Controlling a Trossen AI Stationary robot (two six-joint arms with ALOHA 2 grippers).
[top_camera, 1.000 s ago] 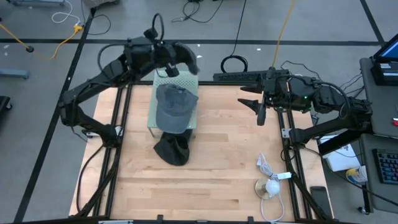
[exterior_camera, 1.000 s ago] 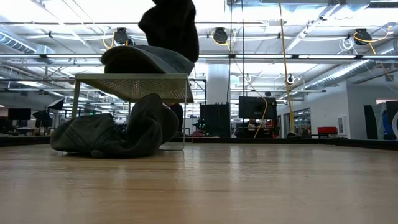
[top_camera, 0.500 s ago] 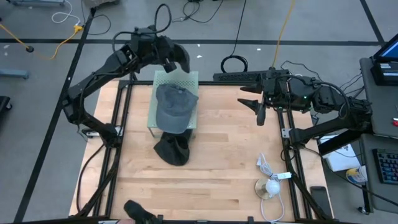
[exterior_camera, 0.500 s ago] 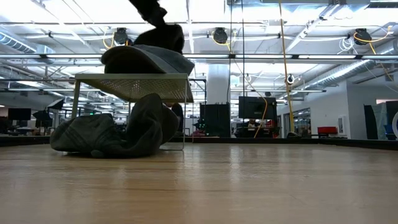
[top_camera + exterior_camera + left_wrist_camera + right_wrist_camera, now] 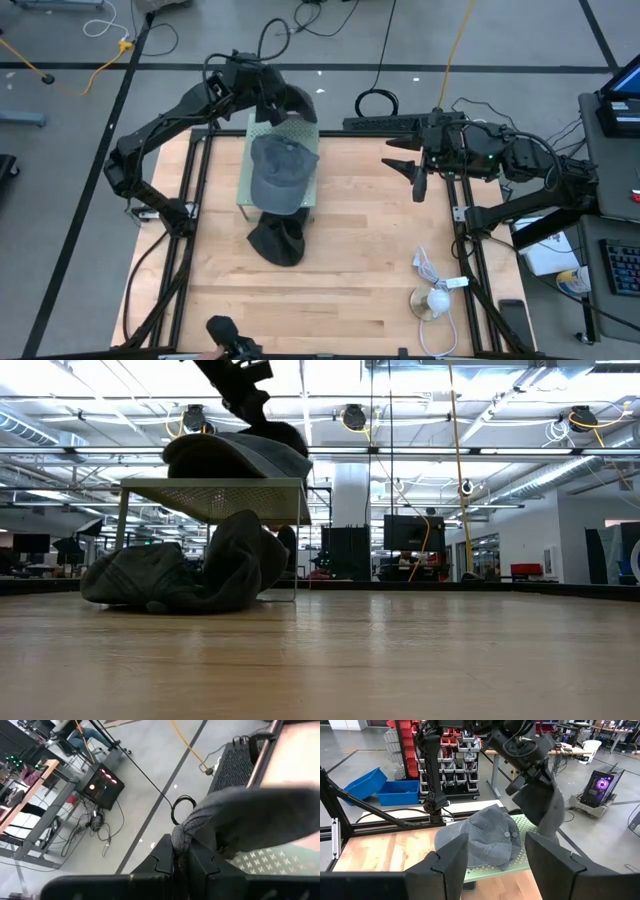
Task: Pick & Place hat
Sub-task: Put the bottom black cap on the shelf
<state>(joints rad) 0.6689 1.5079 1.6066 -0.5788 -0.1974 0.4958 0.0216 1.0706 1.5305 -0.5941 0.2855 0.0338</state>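
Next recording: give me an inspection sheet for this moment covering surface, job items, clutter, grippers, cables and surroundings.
Surface: wooden table, mostly bare.
Job's things: grey cap rests on a pale green perforated stand; a dark hat lies crumpled on the table at the stand's foot.
Clutter: white cord and small round object near the table's right front corner.
Grippers: left gripper shut on a second grey cap lifted beyond the stand's far edge; right gripper open, above the table's right side, holding nothing.
Cables: black and yellow leads on the floor beyond the table.
Surroundings: open workshop, blue bins, shelving, desks.
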